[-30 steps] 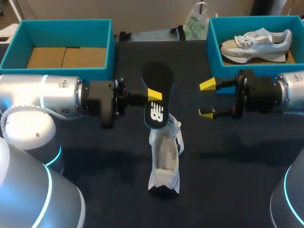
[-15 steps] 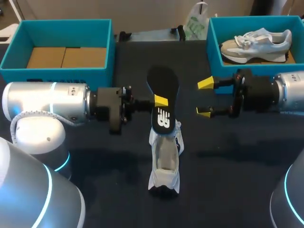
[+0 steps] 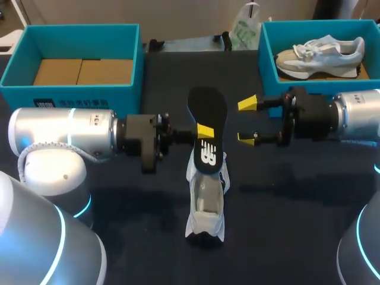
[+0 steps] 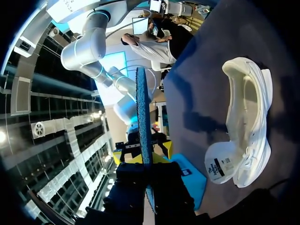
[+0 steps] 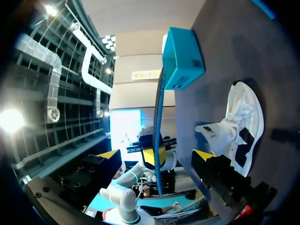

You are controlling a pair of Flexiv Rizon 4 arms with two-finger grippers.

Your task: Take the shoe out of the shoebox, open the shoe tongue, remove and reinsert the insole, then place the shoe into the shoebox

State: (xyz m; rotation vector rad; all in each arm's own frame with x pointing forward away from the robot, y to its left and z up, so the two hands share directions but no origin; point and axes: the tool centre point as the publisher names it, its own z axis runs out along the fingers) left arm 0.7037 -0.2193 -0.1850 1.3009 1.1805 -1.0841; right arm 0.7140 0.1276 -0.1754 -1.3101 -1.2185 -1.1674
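My left gripper [image 3: 203, 132] is shut on a black insole [image 3: 208, 122], holding it flat over the front end of the white shoe [image 3: 206, 202]. The shoe lies on the dark table with its tongue pulled open. In the left wrist view the insole [image 4: 143, 108] is seen edge-on between the closed fingers of the left gripper [image 4: 144, 158], with the shoe [image 4: 246, 136] off to one side. My right gripper [image 3: 246, 120] is open, a short way right of the insole. From the right wrist the insole [image 5: 158, 122] is ahead of my right gripper [image 5: 156, 155], and the shoe [image 5: 241, 126] lies beside it.
A teal shoebox [image 3: 77, 89] with cardboard inside stands at the back left. A second teal box [image 3: 267, 59] at the back right holds another grey-white shoe [image 3: 320, 52]. A plastic bag [image 3: 243, 29] sits at the table's far edge.
My left arm has carried the insole to the right, over the shoe's front end. The open right gripper has moved left, closer to the insole.
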